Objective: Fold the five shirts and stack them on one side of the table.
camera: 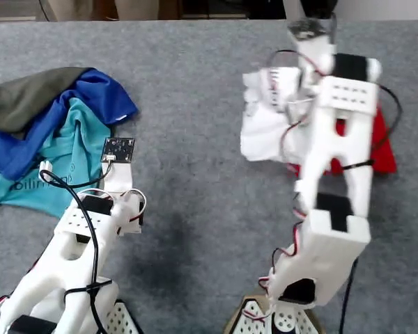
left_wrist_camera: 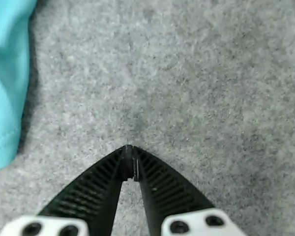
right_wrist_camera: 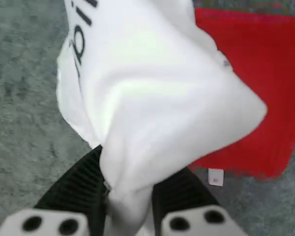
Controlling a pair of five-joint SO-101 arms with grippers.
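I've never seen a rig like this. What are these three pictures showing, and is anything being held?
Two white robot arms, the left arm and the right arm, stand at a grey table. One picture looks down from above; the other two come from a camera on each arm's wrist, showing its black gripper close up. The left gripper is shut and empty, near a teal shirt piled with a blue shirt and a dark grey shirt. The right gripper pinches a bunched white shirt, next to a red shirt.

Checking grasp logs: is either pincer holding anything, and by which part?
Right pincer clamps the white shirt by a bunched fold of fabric; which part cannot be told. Left pincer is shut, empty.
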